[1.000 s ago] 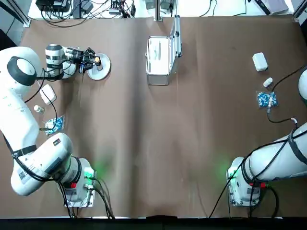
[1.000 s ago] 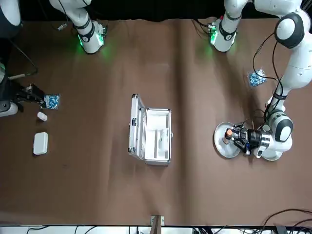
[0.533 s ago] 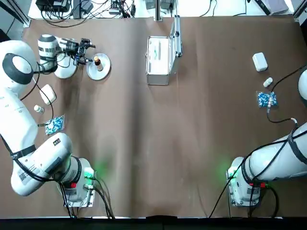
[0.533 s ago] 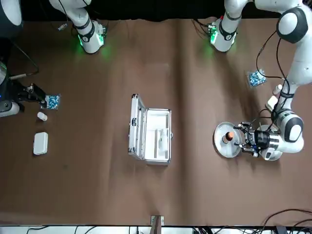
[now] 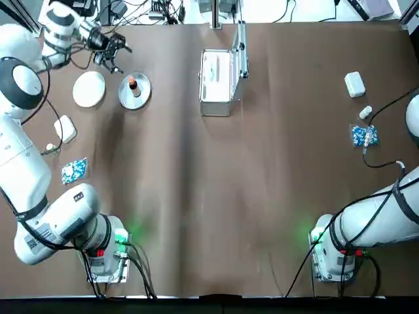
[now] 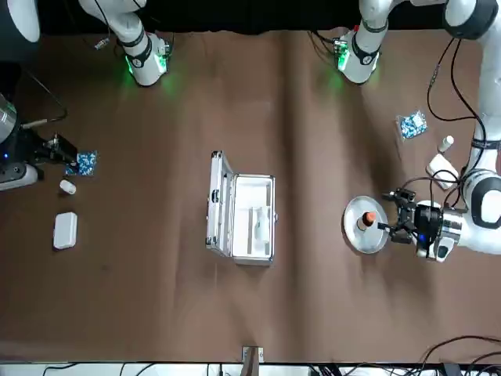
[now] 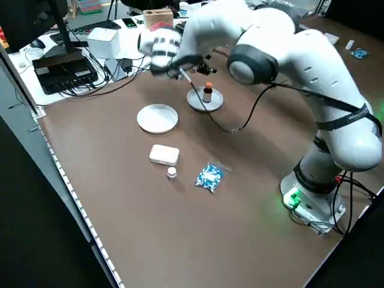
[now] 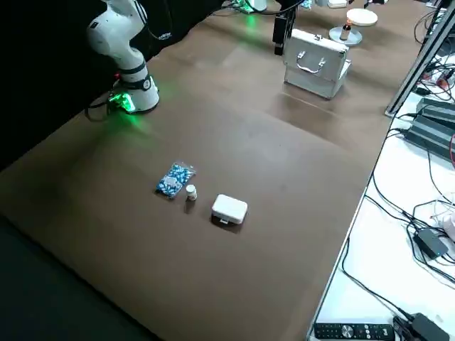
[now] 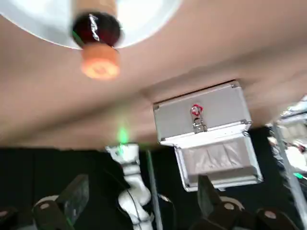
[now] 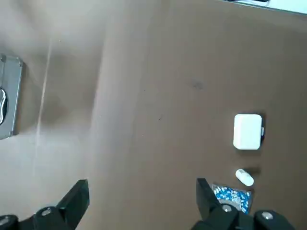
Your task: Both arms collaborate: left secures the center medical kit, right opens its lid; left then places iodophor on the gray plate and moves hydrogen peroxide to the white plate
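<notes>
Silver metal forms the medical kit [image 5: 218, 82], which sits at the middle of the far side of the table with its lid swung up and standing upright, a white bottle lying in the pale tray inside in the front view [image 6: 252, 217]. To its left in the top view, the gray plate [image 5: 142, 98] holds the iodophor [image 5: 133, 84], a small brown bottle with an orange cap standing upright near the plate's centre; the left wrist view shows the same bottle [image 9: 98, 39] on the plate with the open kit [image 9: 210, 128] beyond it. Just beside the gray plate lies the white plate [image 5: 89, 89], apart from it and with nothing on it. The left gripper [image 5: 112, 53] hangs at the far left corner of the table, above the cloth behind the 2 plates, its fingers spread wide and holding nothing. The right gripper [image 10: 139, 203] is over at the right edge of the table, also spread wide with nothing between its fingers; below it lie a small white box [image 10: 248, 131], a small white vial [image 10: 244, 177] and a blue packet [image 10: 232, 197]. A matching white box [image 5: 65, 128], vial [image 5: 50, 148] and blue packet [image 5: 74, 171] lie on the left side, nearer the left arm's base than the plates.
</notes>
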Robot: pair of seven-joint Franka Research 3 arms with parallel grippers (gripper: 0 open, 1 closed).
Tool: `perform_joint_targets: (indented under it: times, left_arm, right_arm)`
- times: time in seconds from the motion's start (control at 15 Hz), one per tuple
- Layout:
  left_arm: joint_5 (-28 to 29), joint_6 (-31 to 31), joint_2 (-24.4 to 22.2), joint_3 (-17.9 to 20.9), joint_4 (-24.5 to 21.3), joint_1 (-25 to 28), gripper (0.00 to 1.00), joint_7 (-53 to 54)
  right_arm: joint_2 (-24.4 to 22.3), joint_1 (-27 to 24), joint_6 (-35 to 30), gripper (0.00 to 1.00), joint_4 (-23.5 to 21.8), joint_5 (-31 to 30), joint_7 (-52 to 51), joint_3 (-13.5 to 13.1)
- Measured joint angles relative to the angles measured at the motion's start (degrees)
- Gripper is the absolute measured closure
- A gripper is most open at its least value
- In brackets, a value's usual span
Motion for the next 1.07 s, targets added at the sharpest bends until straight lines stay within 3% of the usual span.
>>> perform_joint_targets:
  times: [0.53,0.87,1.07]
  left_arm:
    - [17.9,8.1,-14.2,0.0,0.9,-20.6,0.00,-3.9]
    - [27.1,11.1,-15.9,0.1,1.7,-29.1,0.00,-7.5]
    - [28.5,14.6,-15.8,0.3,1.7,-30.7,0.00,-7.5]
  right_arm:
    - [0.0,0.0,-0.4,0.01,0.0,0.0,0.0,-0.1]
    - [0.0,0.0,-0.4,0.01,0.0,0.0,0.0,-0.2]
    - [0.0,-0.2,-1.2,0.01,0.0,0.0,0.1,-0.4]
